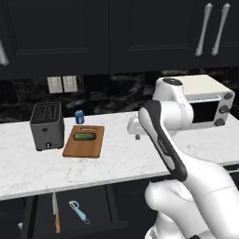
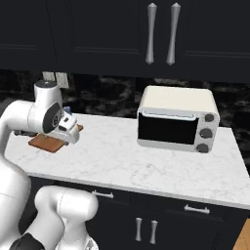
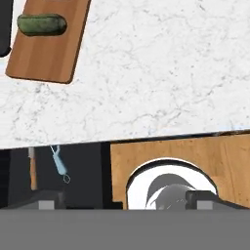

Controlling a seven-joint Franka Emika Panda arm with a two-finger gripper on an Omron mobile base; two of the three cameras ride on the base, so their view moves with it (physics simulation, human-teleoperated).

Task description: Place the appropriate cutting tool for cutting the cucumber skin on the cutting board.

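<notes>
Reach not begun: gripper point(image 3: 122, 197) hung empty, jaws apart, above the counter. Peeler point(image 1: 80, 211) lay in the open drawer point(image 1: 100, 212), near-left of the cutting board point(image 1: 84, 141); next move likely down-left to it.

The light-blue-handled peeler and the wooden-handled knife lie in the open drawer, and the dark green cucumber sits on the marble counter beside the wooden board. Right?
Not quite. The dark green cucumber lies on the brown wooden cutting board, not beside it, as the left base view shows. The light-blue-handled peeler and wooden-handled knife are in the open drawer.
</notes>
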